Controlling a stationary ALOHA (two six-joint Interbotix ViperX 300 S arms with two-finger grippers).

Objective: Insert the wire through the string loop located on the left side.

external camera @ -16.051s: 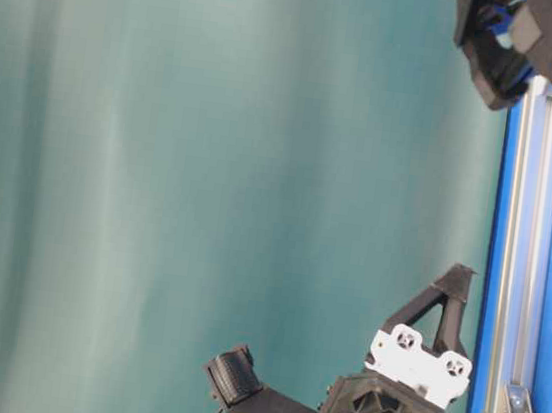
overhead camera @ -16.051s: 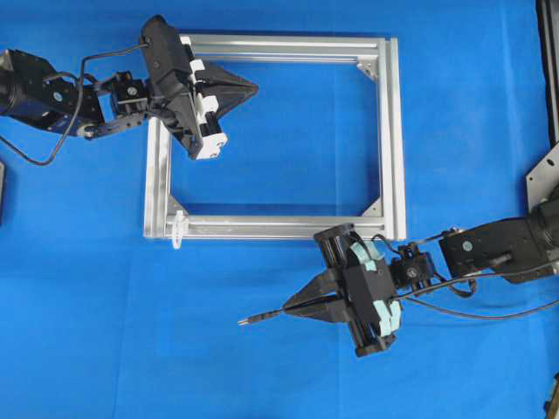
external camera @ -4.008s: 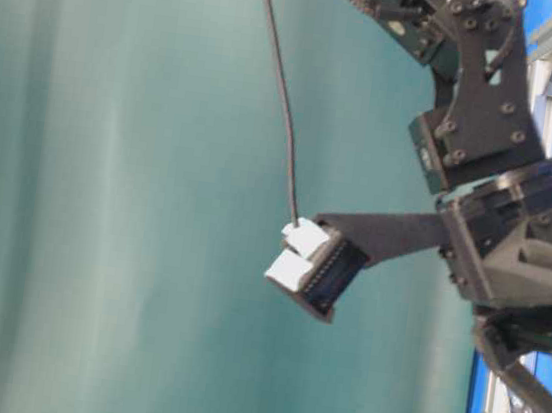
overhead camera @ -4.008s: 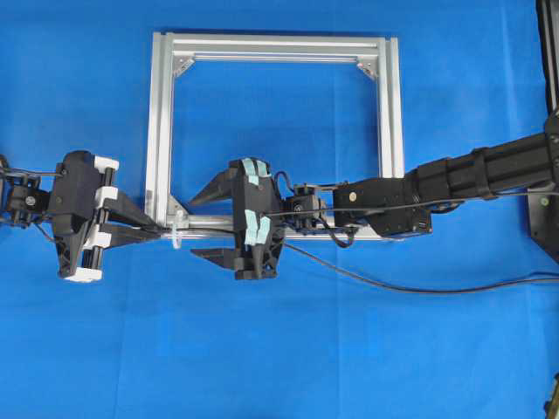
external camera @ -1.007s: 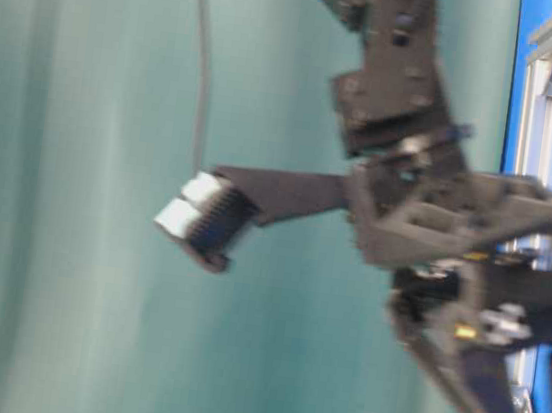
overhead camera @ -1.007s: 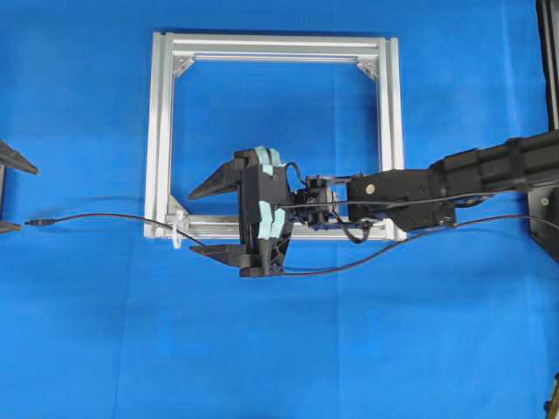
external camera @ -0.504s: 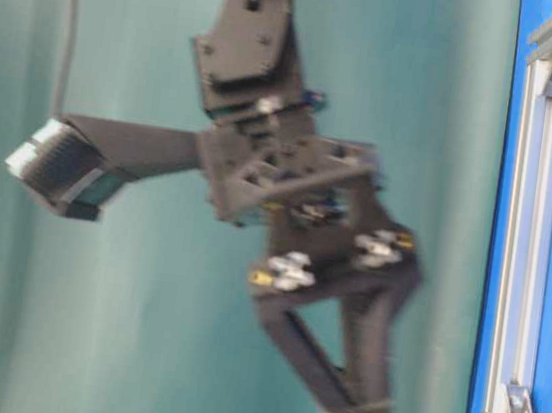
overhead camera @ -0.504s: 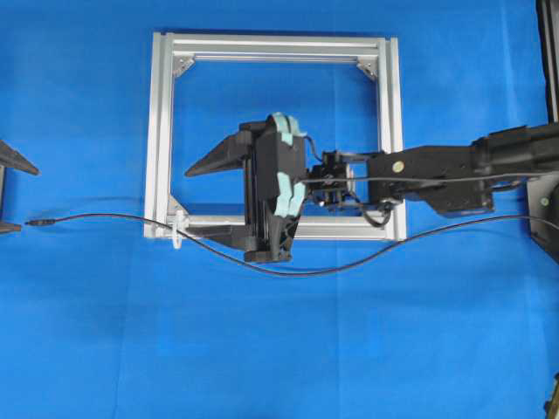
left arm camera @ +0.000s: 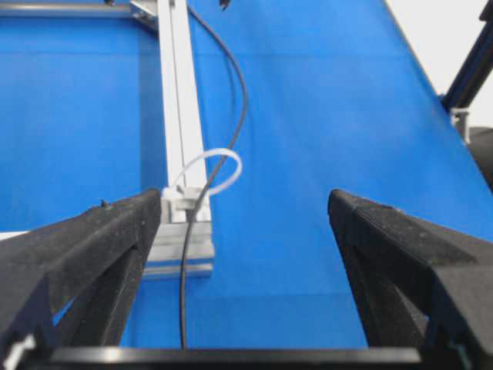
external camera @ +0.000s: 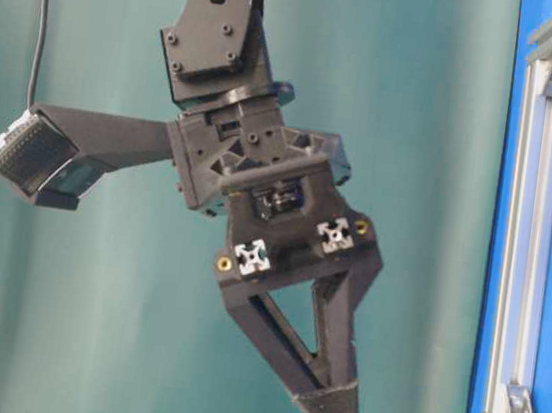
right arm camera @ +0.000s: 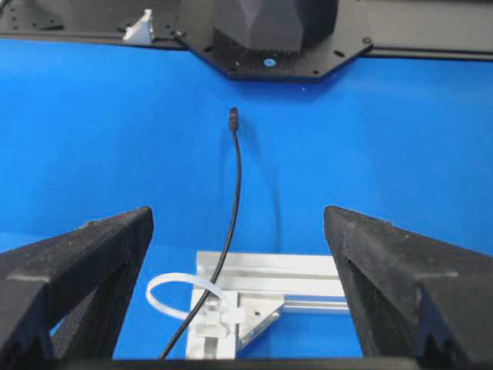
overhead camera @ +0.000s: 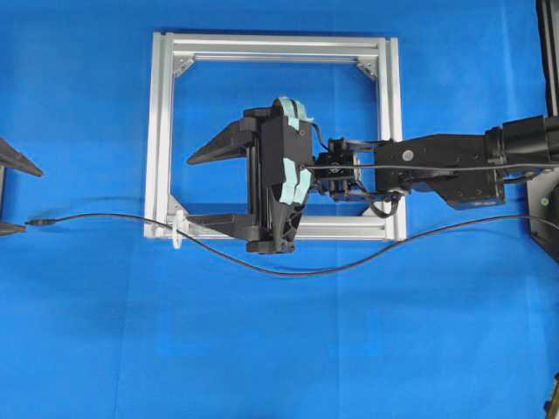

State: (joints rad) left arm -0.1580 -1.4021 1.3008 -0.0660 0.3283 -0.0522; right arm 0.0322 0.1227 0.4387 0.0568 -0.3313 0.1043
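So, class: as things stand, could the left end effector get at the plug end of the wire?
Probably yes. The left end effector is open, and the plug lies bare on the blue cloth beside it, with nothing between them.

You're looking at a flat table covered in bright blue cloth (overhead camera: pixel 105 349), evenly lit. Behind it hangs a plain teal-green fabric backdrop (external camera: pixel 68 342) with soft vertical folds.

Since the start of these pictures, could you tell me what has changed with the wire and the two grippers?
The wire, once held by the right gripper, now runs through the string loop, plug lying beyond it. The right gripper let go, opened and lifted back over the frame; the left gripper withdrew to the table edge. The frame stayed put.
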